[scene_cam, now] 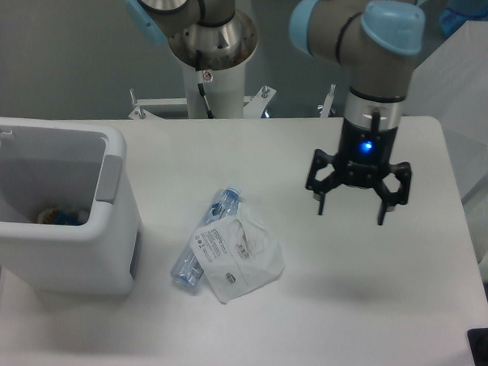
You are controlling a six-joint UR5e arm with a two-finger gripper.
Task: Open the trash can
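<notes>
Hanging above the table at about two o'clock from the middle of the picture, the gripper points down at a slant with its two black fingers spread wide apart and nothing between them. A blue light glows on the wrist just above the fingers, and a soft shadow lies on the table surface below, so the claw is up in the air and touches nothing.

At nine o'clock, well apart from the claw, stands the trash can, a boxy white bin with rounded corners, set on the table's left edge. Its top is uncovered and the inside shows plainly. At the bottom of the bin lies something small in orange and blue, too blurred to name. A grey tab sits on the bin's right rim, toward three o'clock of its opening. At the bin's upper left a thin white piece stands up, possibly the raised lid, though only a sliver of it shows at the picture's edge.

Between bin and claw, near six o'clock from the middle, a clear plastic bottle lies on its side, slanting from one o'clock down to seven. A white packet with printed lines rests partly across it, touching it.
</notes>
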